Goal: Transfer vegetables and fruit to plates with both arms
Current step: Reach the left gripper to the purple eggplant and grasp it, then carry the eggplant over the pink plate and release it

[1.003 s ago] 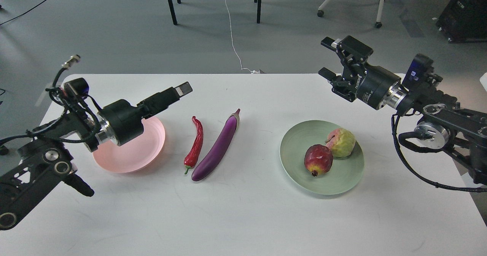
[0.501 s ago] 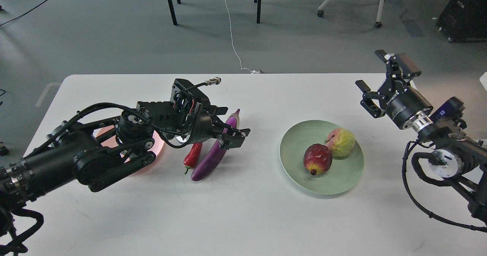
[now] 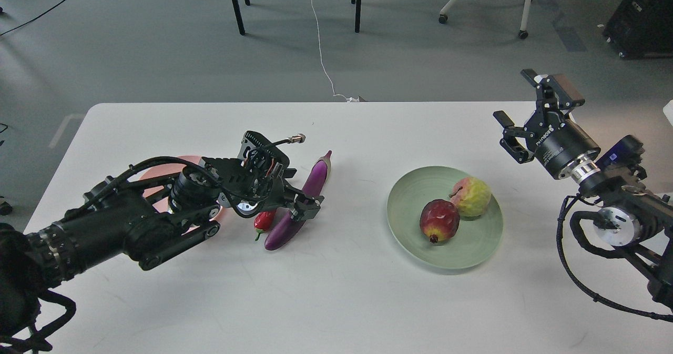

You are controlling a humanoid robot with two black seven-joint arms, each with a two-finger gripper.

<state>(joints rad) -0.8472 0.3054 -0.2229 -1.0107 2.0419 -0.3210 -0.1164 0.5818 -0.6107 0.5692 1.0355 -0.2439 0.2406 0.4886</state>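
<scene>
The purple eggplant lies on the white table, with the red chili beside it on the left, mostly hidden by my left arm. My left gripper is down on the eggplant's middle; two dark fingers show, one on each side of the eggplant. The pink plate is largely covered by the left arm. The pomegranate and the yellow-green fruit sit touching on the green plate. My right gripper is open and empty, raised beyond the plate's far right.
The white table has its far edge just behind the eggplant's tip. Beyond it on the floor are black table legs, a white cable and a wheeled chair base.
My left gripper has dropped and come over to the eggplant's middle. The right arm has moved further right. The eggplant, chili and fruit stay put.
</scene>
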